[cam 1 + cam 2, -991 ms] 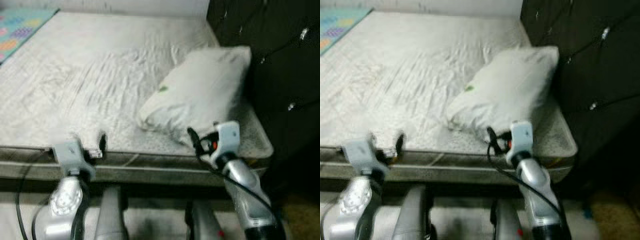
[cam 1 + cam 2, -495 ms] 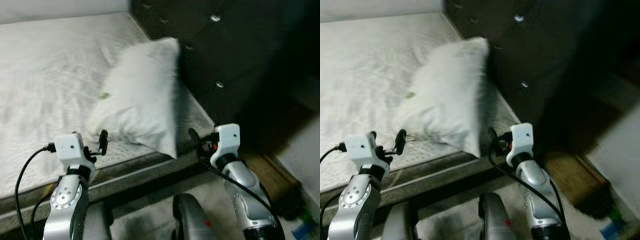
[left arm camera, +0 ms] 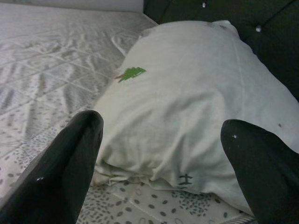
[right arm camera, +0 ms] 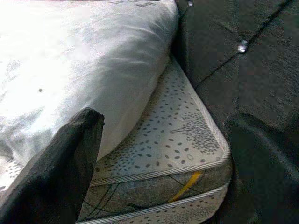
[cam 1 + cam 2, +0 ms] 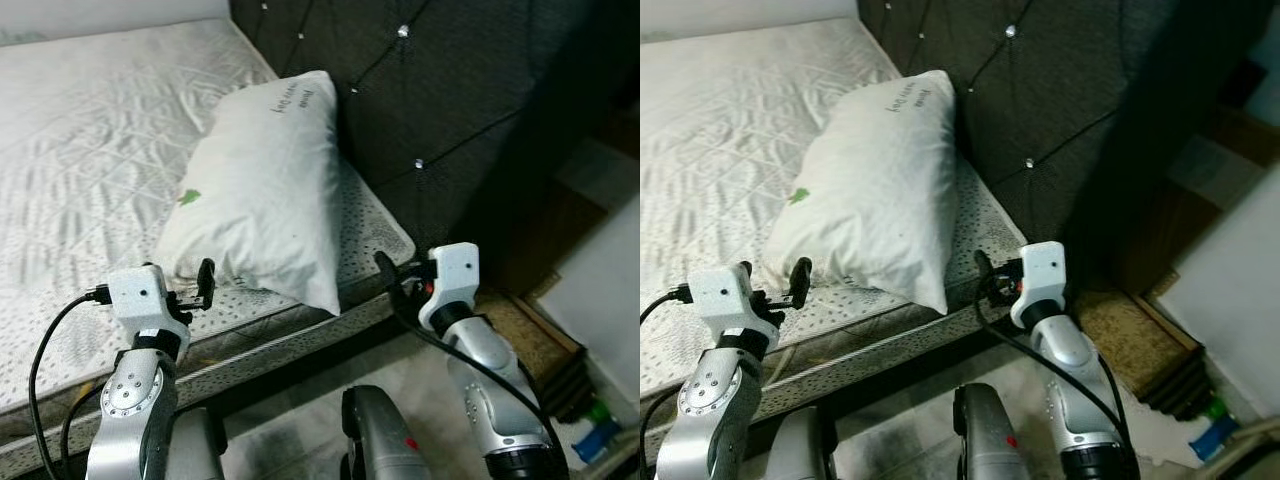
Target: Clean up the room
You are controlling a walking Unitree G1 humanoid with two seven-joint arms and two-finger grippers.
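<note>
The pillow (image 5: pixel 262 185) lies on the mattress (image 5: pixel 90 150) at its head corner, its far end leaning against the dark tufted headboard (image 5: pixel 440 90) and its near corner reaching the mattress edge; it looks soft, light and slack, so it should fold and sag if pinched at one point, and a grip on each near corner, or on the thick seam at the near end, seems the surest hold; the cotton cover should not slip much. The left gripper (image 5: pixel 195 290) hangs just before the near end of the pillow, fingers spread apart and empty; the right gripper (image 5: pixel 395 283) hovers past the mattress corner, beside the headboard, also spread wide with nothing between its fingers. The left wrist view shows a small green mark and the creased near seam close up; the right wrist view shows the dotted mattress side and a yellow streak on it; the head views add the floor beside the bed, with a brown mat (image 5: pixel 535 335) there.
</note>
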